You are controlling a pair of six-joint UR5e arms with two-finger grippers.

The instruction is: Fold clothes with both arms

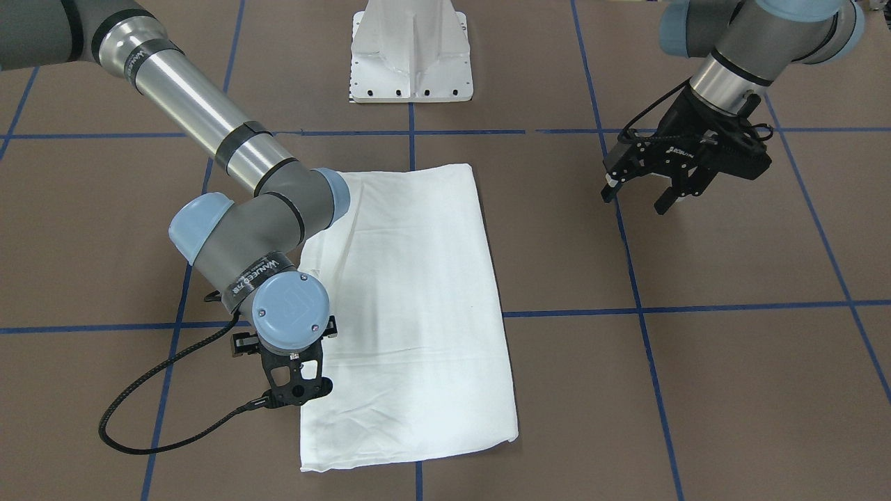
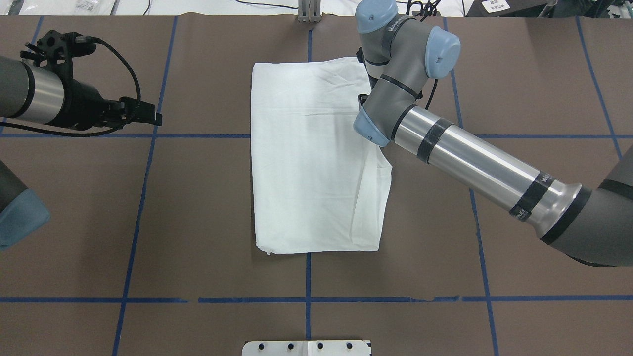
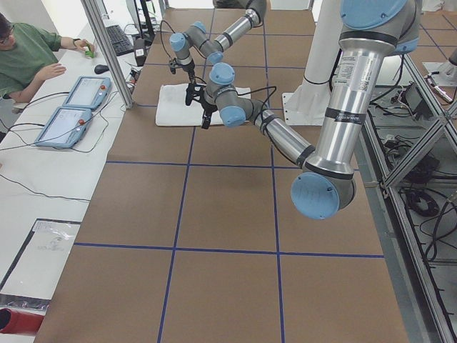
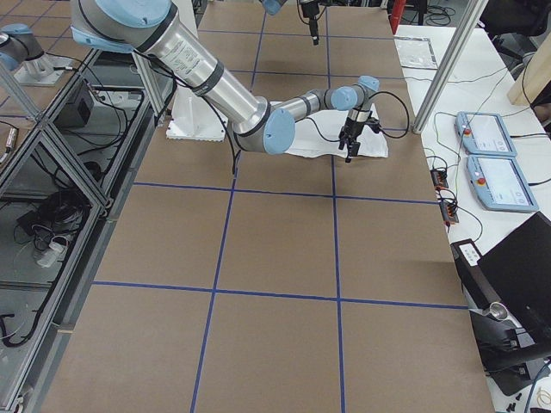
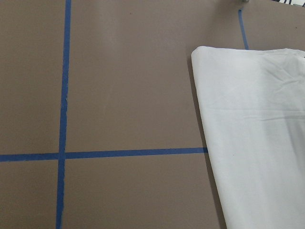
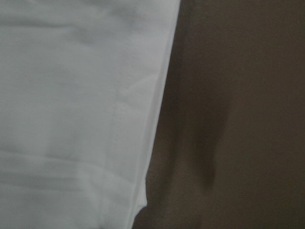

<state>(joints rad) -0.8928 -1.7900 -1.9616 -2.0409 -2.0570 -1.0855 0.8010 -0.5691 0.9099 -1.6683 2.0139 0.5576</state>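
Observation:
The clothes are one white shirt folded into a long rectangle on the brown table, also seen from overhead. No print or collar shows. My right gripper points down over the shirt's long edge on the robot's right, near the corner far from the base. Its fingers are wide open, but I cannot tell whether it touches the cloth. The right wrist view shows that shirt edge very close and blurred. My left gripper hangs open and empty above bare table, well off the shirt's other side.
The white pedestal base stands behind the shirt. Blue tape lines grid the brown table cover. In the exterior left view, a person sits at a side bench with two tablets.

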